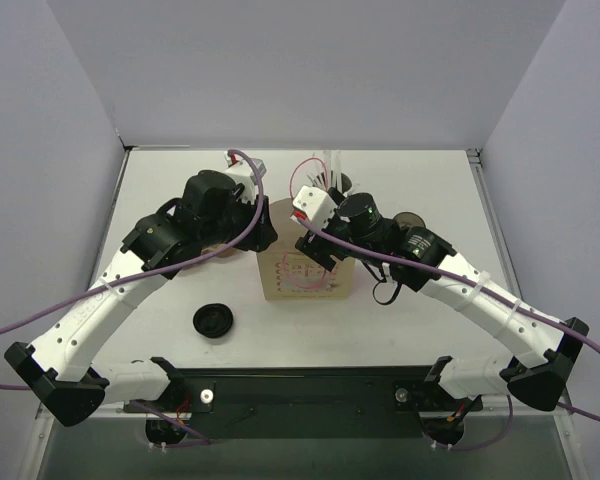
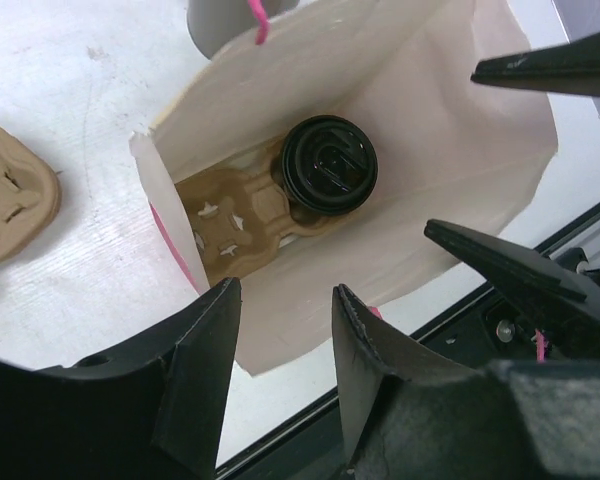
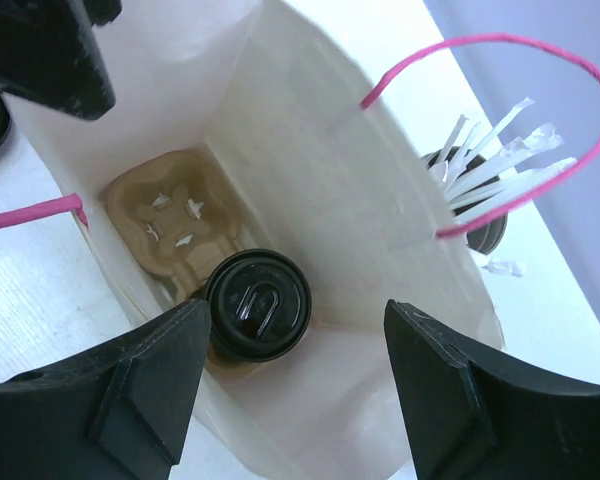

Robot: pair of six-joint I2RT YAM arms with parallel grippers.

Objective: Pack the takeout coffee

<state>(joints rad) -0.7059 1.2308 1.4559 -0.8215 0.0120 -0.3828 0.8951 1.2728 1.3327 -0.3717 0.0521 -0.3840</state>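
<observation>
The takeout coffee (image 2: 328, 165), a black cup with a black lid, sits in a brown cardboard carrier (image 2: 230, 225) at the bottom of an open paper bag (image 2: 430, 150) with pink handles. It also shows in the right wrist view (image 3: 258, 303), inside the bag (image 3: 310, 150). In the top view the bag (image 1: 305, 275) stands at mid-table. My left gripper (image 2: 285, 300) is open and empty above the bag's near rim. My right gripper (image 3: 298, 308) is open and empty over the bag's mouth, above the cup. Both grippers meet over the bag, left (image 1: 263, 232) and right (image 1: 315, 255).
A grey holder of white straws (image 3: 490, 150) stands just behind the bag (image 1: 332, 180). A loose flat black lid (image 1: 213, 320) lies front left. A second cardboard carrier (image 2: 15, 190) lies left of the bag. A small dark round thing (image 1: 410, 217) sits behind the right arm.
</observation>
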